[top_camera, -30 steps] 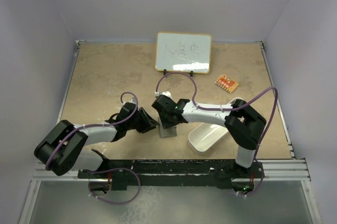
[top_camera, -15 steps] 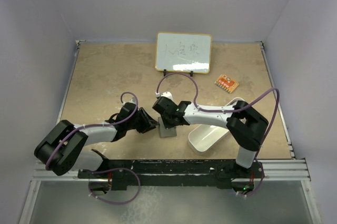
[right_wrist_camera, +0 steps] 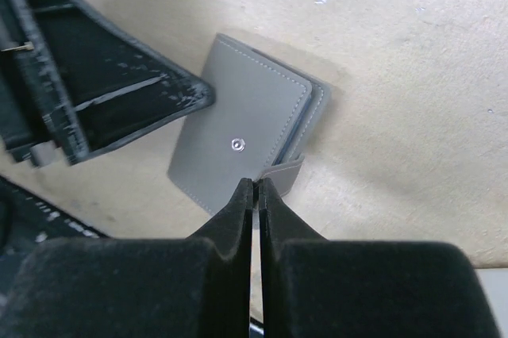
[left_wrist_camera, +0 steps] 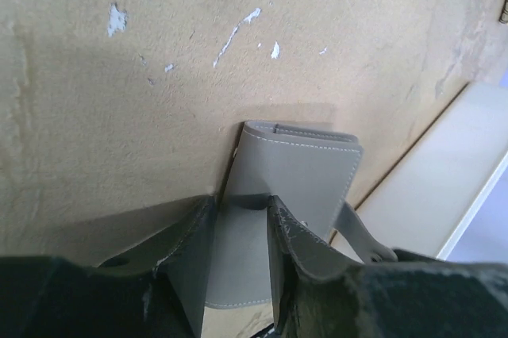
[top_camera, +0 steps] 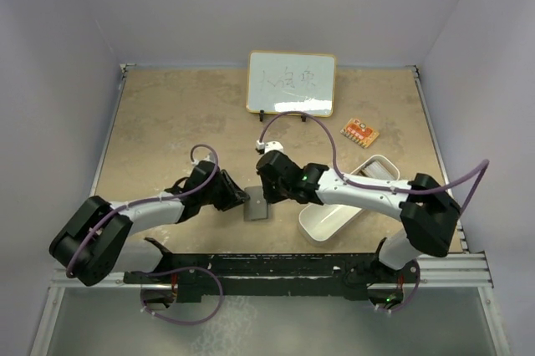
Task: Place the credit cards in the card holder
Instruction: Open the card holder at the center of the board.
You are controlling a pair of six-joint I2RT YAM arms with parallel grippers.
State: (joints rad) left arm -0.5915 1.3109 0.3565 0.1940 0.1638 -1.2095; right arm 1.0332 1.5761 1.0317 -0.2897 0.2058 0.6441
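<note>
The grey card holder (top_camera: 255,208) lies folded shut on the table between the two grippers, snap button (right_wrist_camera: 236,144) up and strap (right_wrist_camera: 282,173) at its side. The left gripper (top_camera: 240,198) is open, its fingers (left_wrist_camera: 295,236) straddling the holder's near end (left_wrist_camera: 294,170). The right gripper (right_wrist_camera: 255,184) is shut, its tips pinching the holder's strap. An orange pack of batteries lies far back right. The light blue card is not in plain view.
A white oblong tray (top_camera: 324,221) sits just right of the holder, under the right forearm; it also shows in the left wrist view (left_wrist_camera: 448,175). A small whiteboard (top_camera: 291,83) stands at the back middle. The left gripper's finger (right_wrist_camera: 171,92) touches the holder's corner.
The right arm has swung its elbow out to the right and risen, with its gripper still at the holder. The holder has shifted slightly left. The left arm has barely moved.
</note>
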